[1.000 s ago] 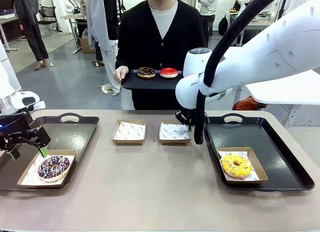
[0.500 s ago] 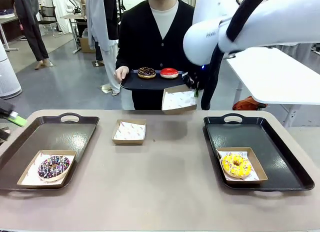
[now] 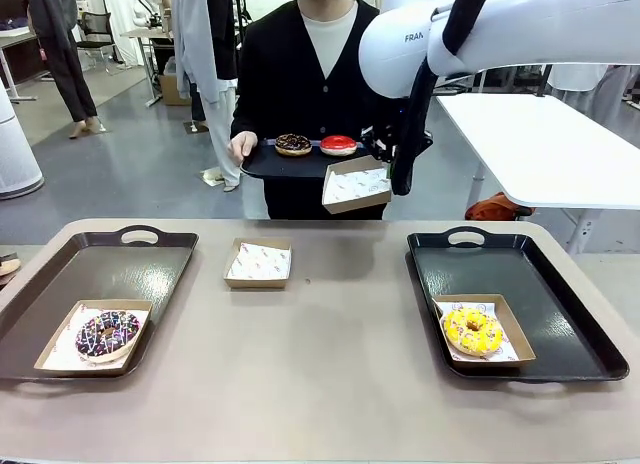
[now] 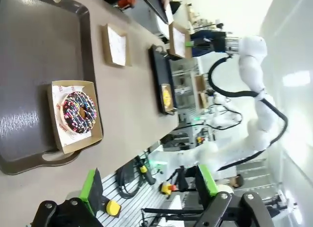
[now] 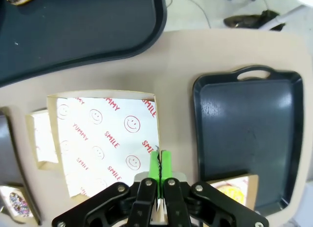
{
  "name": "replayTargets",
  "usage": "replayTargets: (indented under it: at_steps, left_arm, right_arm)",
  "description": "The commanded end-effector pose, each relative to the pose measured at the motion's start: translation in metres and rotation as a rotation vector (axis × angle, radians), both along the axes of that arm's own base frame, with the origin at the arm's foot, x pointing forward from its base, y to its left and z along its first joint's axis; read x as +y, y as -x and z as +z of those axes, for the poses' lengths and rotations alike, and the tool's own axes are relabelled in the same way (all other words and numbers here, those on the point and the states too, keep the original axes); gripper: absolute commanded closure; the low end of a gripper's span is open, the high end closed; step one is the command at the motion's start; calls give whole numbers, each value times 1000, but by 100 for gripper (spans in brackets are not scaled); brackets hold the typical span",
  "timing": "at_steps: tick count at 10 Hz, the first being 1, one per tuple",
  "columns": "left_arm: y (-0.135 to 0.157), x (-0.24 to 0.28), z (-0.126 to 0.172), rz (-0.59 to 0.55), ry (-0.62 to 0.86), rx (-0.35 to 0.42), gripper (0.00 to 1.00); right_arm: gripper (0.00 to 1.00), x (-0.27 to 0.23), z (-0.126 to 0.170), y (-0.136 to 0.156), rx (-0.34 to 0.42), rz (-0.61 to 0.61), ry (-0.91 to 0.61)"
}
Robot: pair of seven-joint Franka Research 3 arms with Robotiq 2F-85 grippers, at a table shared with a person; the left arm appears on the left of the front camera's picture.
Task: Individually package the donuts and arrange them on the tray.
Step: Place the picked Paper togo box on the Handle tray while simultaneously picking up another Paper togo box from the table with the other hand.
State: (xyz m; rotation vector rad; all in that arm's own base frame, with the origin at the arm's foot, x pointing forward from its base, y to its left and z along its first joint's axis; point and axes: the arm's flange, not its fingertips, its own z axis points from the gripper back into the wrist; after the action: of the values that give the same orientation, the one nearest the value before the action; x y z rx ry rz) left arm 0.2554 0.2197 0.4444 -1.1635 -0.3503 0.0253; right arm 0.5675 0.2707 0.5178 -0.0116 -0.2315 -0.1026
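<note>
My right gripper (image 3: 384,167) is shut on the rim of a brown cardboard box (image 3: 357,185) lined with white paper, held in the air just below the black tray (image 3: 262,166) that the person holds. On that tray lie a chocolate donut (image 3: 292,143) and a red donut (image 3: 338,144). In the right wrist view the right gripper (image 5: 159,164) pinches the box (image 5: 102,139) edge. A yellow donut (image 3: 472,330) sits boxed on the right tray (image 3: 540,274). A sprinkled chocolate donut (image 3: 107,335) sits boxed on the left tray (image 3: 120,274). My left gripper (image 4: 149,185) is open, raised off to the side of that tray.
An empty lined box (image 3: 259,262) stands on the table between the two trays. The person stands at the far side, one hand (image 3: 243,146) gripping the held tray. A white table (image 3: 540,144) stands at the right behind my right arm.
My right arm has lifted the box off the table and carried it up to the person's tray. My left arm has pulled back off the left tray, out of the front view.
</note>
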Motion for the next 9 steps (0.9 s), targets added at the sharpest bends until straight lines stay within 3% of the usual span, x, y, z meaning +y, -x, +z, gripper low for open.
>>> replayTargets:
  at_steps: [1, 4, 9]
  left_arm:
    - [-25, 26, -26, -52, 102, 22, 0]
    - [-17, 49, -50, -75, 182, 45, 0]
    - [-21, 42, -42, -80, 154, 41, 0]
  right_arm:
    - [100, 10, 8, -17, 20, 12, 40]
    - [100, 14, 8, -15, 47, 31, 44]
    - [100, 14, 6, -8, 49, 13, 19]
